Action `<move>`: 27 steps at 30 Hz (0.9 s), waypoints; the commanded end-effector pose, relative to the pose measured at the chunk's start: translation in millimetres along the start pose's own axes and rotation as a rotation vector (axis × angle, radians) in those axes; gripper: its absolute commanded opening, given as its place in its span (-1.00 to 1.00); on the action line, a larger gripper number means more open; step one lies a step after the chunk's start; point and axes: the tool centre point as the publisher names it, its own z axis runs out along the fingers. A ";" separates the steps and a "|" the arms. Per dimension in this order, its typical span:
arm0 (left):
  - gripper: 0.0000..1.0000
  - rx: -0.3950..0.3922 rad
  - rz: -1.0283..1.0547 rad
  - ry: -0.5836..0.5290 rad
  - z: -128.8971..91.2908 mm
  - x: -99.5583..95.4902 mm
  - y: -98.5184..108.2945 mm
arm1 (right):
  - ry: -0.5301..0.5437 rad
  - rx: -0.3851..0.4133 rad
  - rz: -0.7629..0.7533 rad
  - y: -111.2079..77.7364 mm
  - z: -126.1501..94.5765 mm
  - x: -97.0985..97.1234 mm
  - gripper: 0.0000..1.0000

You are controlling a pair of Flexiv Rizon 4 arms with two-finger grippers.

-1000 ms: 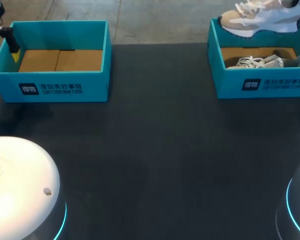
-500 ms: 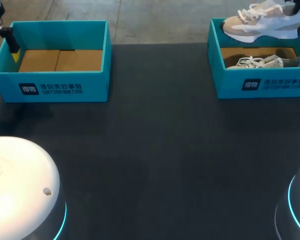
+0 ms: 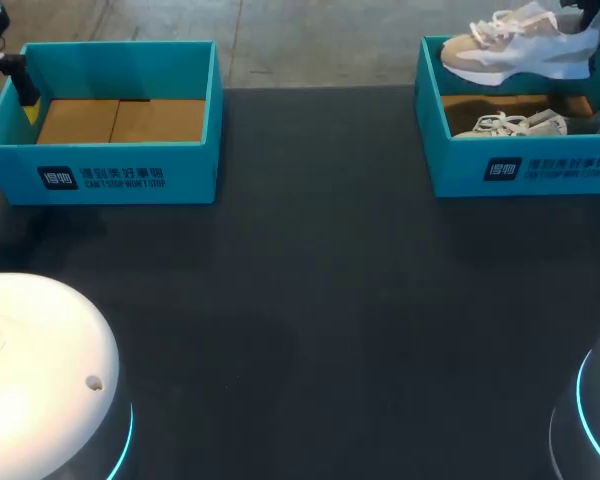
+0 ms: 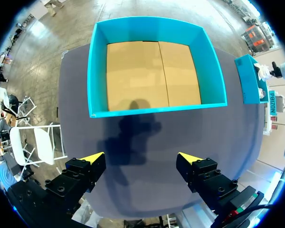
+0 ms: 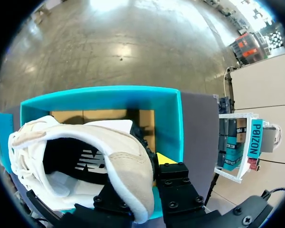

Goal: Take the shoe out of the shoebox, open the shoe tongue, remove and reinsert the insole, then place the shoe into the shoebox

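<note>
A white and beige shoe (image 3: 520,45) hangs over the back rim of the right teal shoebox (image 3: 525,170), toe pointing left. My right gripper (image 5: 143,167) is shut on its heel collar; the shoe (image 5: 85,156) fills the space ahead of the fingers, with the shoebox (image 5: 172,123) below. In the head view only a dark bit of that gripper (image 3: 592,14) shows at the top edge. A second shoe (image 3: 525,123) lies inside the box. My left gripper (image 4: 141,159) hangs open and empty above the table, before the left shoebox (image 4: 152,110).
The left teal shoebox (image 3: 100,175) holds only its brown cardboard floor. My left gripper (image 3: 20,85) shows at that box's far left corner in the head view. Dark tabletop (image 3: 310,300) stretches between the two boxes and the arm bases.
The held shoe has sunk a little over the right box and turned more level. My left arm has not moved.
</note>
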 end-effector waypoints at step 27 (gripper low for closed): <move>1.00 0.002 0.000 -0.001 0.0 0.0 1.5 | -0.055 -0.118 0.143 -4.5 23.6 -13.8 -1.00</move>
